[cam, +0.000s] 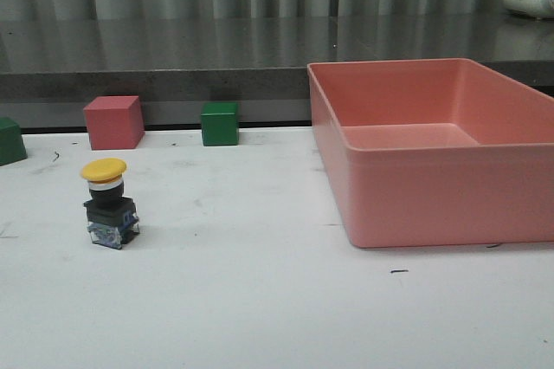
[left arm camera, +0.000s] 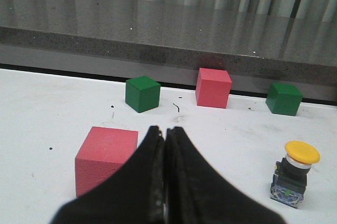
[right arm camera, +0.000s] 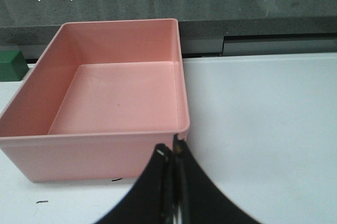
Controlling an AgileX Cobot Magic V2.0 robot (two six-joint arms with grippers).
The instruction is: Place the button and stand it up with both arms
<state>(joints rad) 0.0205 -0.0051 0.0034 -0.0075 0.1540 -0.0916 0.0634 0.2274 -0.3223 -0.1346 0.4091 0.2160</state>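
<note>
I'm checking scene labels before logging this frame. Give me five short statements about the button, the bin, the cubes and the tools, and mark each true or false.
1. The button stands upright on the white table, yellow cap up. True.
2. The button sits inside the pink bin. False: it stands on the table, apart from the bin, which is empty.
3. The left tool is shut and holds nothing. True.
4. The right tool grips the button. False: it is shut, empty, near the bin.
5. Only green cubes are present. False: pink cubes are there too.
</note>
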